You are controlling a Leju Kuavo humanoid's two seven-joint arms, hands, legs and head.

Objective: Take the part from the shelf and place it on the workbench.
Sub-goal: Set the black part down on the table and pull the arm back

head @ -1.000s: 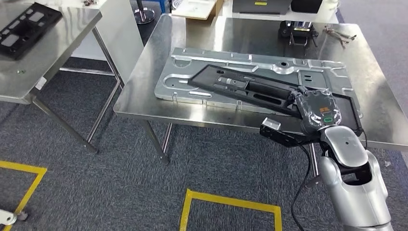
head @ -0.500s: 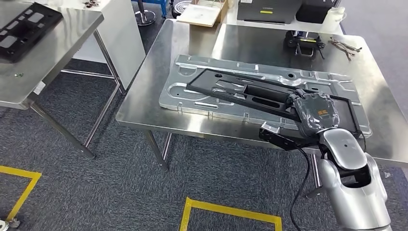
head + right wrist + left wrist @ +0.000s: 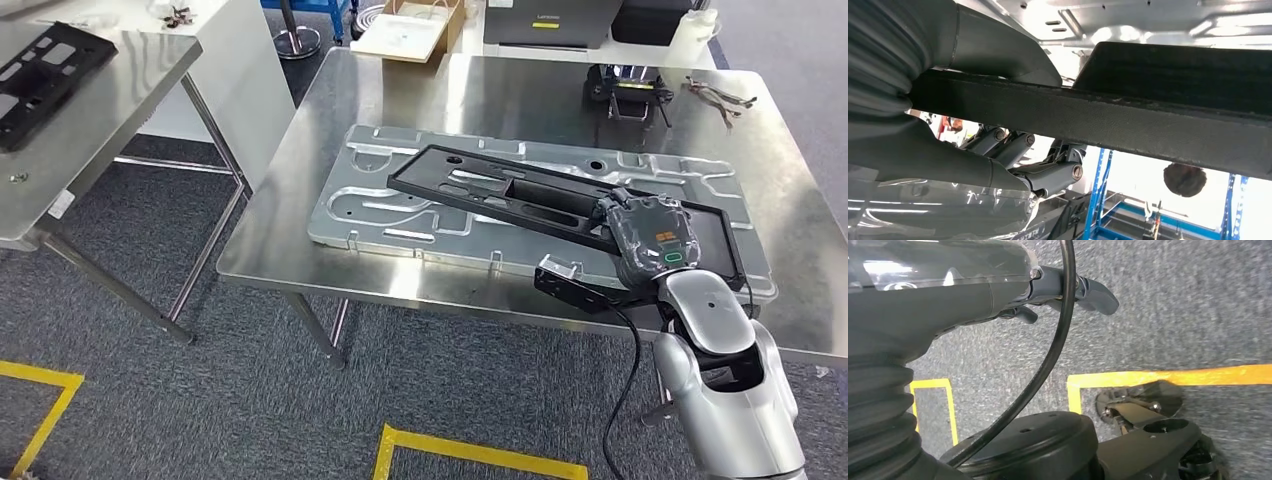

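Note:
The part is a long black plastic frame [image 3: 500, 190] lying slantwise over a large silver stamped metal plate [image 3: 370, 205] on the steel workbench [image 3: 480, 90]. My right hand [image 3: 655, 235] grips the frame near its right end, close to the bench's front edge. In the right wrist view the frame's black bar [image 3: 1108, 120] runs between the thick thumb [image 3: 998, 50] and the darker fingers [image 3: 1048, 175]. I cannot tell whether the frame rests on the plate. My left hand [image 3: 1068, 290] hangs above the grey carpet and holds nothing.
A second steel table [image 3: 120, 110] at the left carries another black frame [image 3: 45, 75]. A black device [image 3: 622, 90] and loose tools [image 3: 715, 95] sit at the workbench's back right, with a cardboard box [image 3: 410, 30] behind. Yellow tape lines [image 3: 480, 450] mark the floor.
The whole picture has shifted, so the camera moved. My right hand still grips the black frame over the plate, in about the same place relative to it.

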